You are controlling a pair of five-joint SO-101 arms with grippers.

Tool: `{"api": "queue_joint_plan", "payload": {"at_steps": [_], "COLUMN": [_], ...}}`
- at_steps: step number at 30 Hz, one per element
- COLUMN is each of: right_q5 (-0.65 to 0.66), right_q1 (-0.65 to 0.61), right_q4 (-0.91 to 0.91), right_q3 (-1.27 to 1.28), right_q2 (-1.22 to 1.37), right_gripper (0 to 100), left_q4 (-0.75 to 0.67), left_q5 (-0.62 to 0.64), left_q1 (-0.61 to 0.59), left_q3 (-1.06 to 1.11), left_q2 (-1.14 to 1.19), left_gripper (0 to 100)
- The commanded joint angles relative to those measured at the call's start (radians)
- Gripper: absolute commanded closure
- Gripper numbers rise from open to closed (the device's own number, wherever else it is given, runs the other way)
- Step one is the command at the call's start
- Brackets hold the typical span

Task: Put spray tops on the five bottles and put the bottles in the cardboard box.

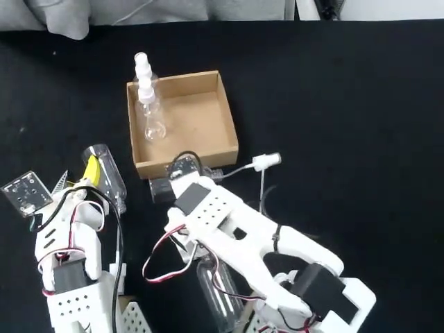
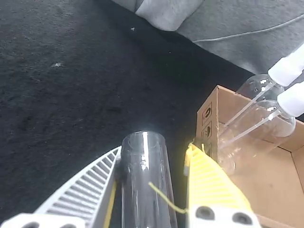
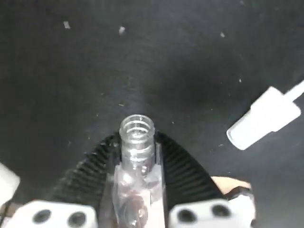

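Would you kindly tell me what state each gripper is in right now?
Left gripper: shut on the clear bottle.
Right gripper: shut on the open-necked bottle.

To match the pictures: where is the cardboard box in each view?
High view: the cardboard box, upper middle, open.
Left wrist view: its corner, beside the left gripper.
Right wrist view: a tan scrap beside the right gripper, perhaps the box.
Shared landmark: two capped bottles leaning inside it.

The gripper [image 3: 137, 148] clamps an uncapped bottle [image 3: 137, 135], spray top [image 3: 263, 118] nearby.
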Motion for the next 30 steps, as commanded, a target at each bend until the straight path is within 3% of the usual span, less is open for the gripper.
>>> {"api": "queue_joint_plan", "payload": {"at_steps": [1, 9, 20, 30], "right_q5": [0.086, 0.256, 0.715, 0.890], "right_q1": [-0.009, 0.071, 0.166, 0.226], "right_q4": [0.023, 0.015, -0.072, -0.201], "right_q3": [-0.084, -0.170, -0.217, -0.193], "right_q2": [0.004, 0.012, 0.013, 0.013], "right_gripper": [98.7, 98.7, 98.7, 98.6], "left_q4": [0.000, 0.000, 0.000, 0.002], "left_q5": [-0.006, -0.006, -0.006, -0.006], "left_q1": [-0.012, -0.012, -0.012, -0.012], "left_q3": [0.025, 0.025, 0.025, 0.025], "left_q2": [-0.008, -0.008, -0.008, -0.008], "left_gripper": [80, 80, 80, 80]}}
